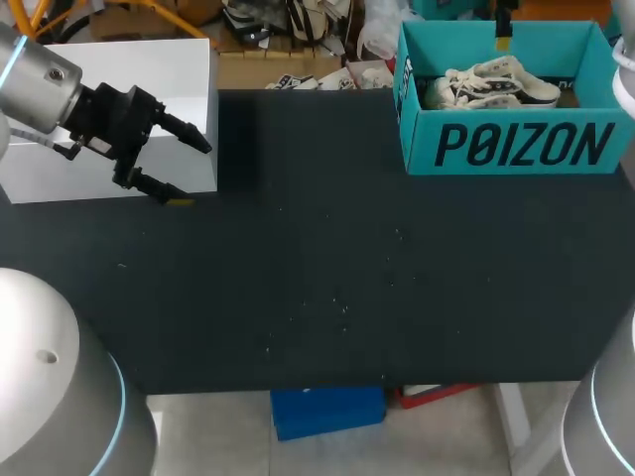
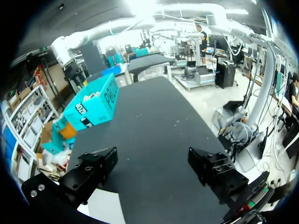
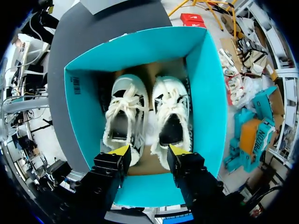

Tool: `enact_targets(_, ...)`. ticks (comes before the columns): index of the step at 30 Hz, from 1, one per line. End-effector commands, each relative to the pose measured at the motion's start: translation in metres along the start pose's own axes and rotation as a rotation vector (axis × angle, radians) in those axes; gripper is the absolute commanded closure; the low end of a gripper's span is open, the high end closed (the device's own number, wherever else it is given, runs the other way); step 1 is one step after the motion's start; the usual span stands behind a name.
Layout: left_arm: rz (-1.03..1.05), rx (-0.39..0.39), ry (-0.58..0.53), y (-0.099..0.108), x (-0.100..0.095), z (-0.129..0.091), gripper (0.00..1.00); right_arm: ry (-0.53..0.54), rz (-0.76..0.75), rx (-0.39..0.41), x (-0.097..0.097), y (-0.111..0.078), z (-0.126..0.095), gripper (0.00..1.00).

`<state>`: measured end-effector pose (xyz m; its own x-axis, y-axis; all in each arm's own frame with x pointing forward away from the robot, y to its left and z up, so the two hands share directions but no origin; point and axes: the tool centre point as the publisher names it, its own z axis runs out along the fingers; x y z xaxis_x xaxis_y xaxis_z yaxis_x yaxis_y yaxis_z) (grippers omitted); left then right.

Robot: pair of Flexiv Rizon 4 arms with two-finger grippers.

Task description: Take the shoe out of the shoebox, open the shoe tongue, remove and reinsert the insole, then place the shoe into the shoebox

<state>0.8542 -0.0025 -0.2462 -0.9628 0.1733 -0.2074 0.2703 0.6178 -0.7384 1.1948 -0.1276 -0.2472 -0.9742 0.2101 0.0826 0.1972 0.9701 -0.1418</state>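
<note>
Currently the right jaws hang part open and empty over the shoebox, the two shoes lying side by side ahead of them, possibly touching. Coming down centred, the tips could land between both shoes, snag loose laces, or clip the box wall. Left jaws, open and empty, hang well away over the tabletop.

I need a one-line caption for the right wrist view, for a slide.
Open right gripper hovering above the teal shoebox, where two white shoes lie side by side.
</note>
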Motion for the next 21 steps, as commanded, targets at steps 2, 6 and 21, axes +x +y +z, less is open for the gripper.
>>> enact_targets(2, 0.002, -0.001, -0.005, 0.001, 0.001, 0.001, 0.00, -0.246, 0.025, 0.006, 0.089, 0.007, -0.028, 0.55)
enact_targets(6, 0.002, -0.001, -0.005, 0.001, 0.001, 0.001, 0.00, -0.292, 0.067, 0.009, 0.121, 0.012, -0.031, 0.54)
enact_targets(21, 0.002, -0.001, -0.005, 0.001, 0.001, 0.001, 0.00, -0.468, 0.277, -0.006, 0.236, 0.012, -0.025, 0.20)
